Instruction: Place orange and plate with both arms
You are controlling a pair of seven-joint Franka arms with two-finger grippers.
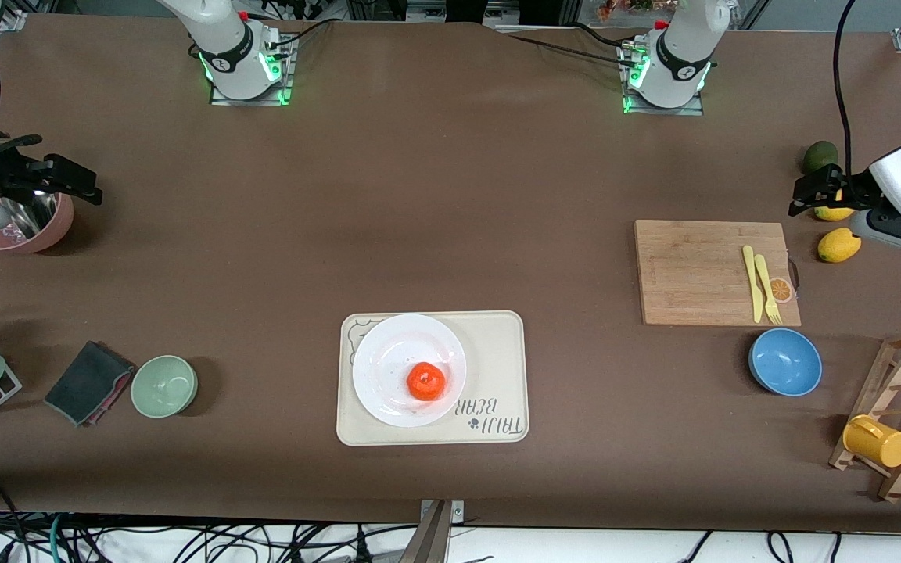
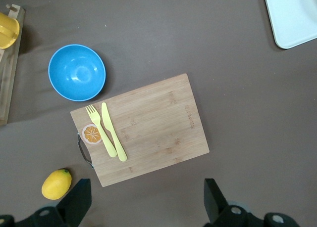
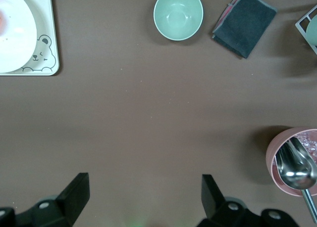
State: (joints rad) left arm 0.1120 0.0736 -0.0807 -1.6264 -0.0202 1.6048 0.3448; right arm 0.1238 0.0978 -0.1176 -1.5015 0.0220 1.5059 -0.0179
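The orange (image 1: 425,381) sits on the plate (image 1: 388,352), and the plate rests on the tray (image 1: 497,367), mid-table toward the edge nearest the front camera. The left gripper (image 1: 818,191) hangs open over the lemons (image 1: 838,245) at the left arm's end, just off the board's (image 1: 693,270) corner. The right gripper (image 1: 75,181) hangs open, holding nothing, at the right arm's end beside the pink bowl (image 1: 24,227), which holds what looks like a metal spoon (image 3: 296,168).
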